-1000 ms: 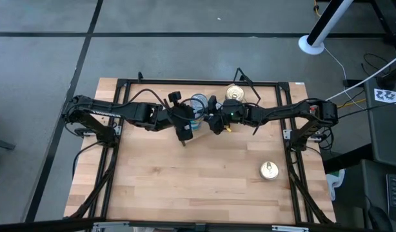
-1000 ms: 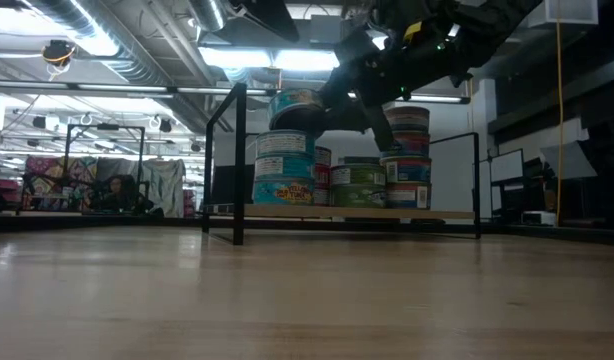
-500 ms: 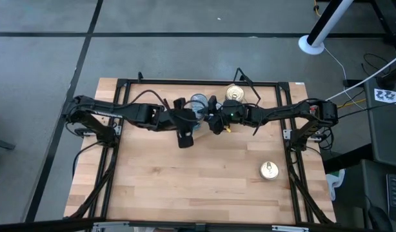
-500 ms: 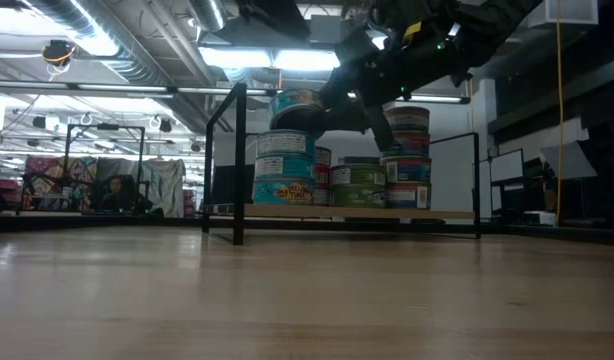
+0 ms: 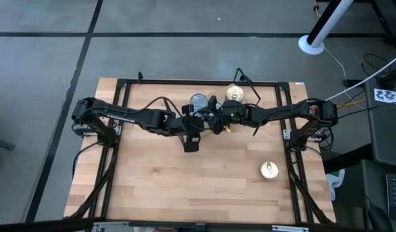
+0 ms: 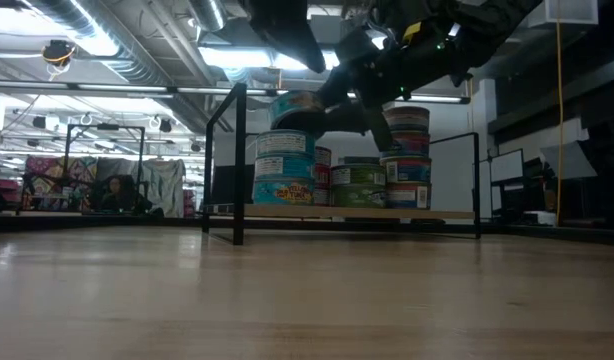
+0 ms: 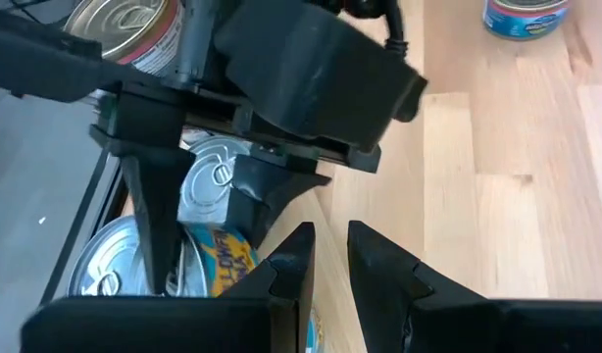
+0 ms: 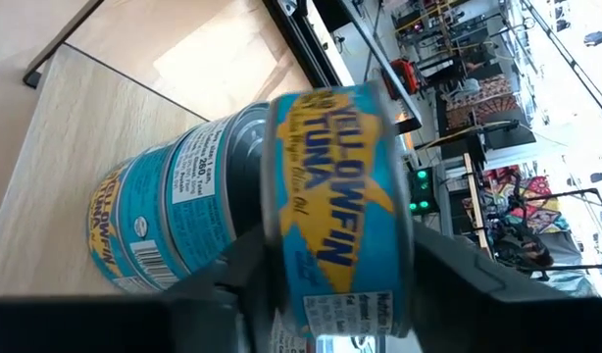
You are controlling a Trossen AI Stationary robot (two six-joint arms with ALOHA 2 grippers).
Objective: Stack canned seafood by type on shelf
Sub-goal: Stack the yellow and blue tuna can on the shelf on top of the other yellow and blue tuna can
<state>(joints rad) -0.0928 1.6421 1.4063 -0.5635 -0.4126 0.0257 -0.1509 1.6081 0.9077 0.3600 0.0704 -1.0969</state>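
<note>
Canned seafood (image 6: 287, 165) stands in sorted stacks on the shelf (image 6: 357, 212) at the table's far edge, blue tins left, others right, so like goes on like. The right gripper (image 8: 321, 265) holds a blue tuna tin (image 8: 330, 206) between its fingers atop the blue stack, evidently to seat it squarely. The left gripper (image 7: 326, 260), empty with fingers nearly closed, waits just beside. One stray tin (image 5: 269, 170) lies near right.
</note>
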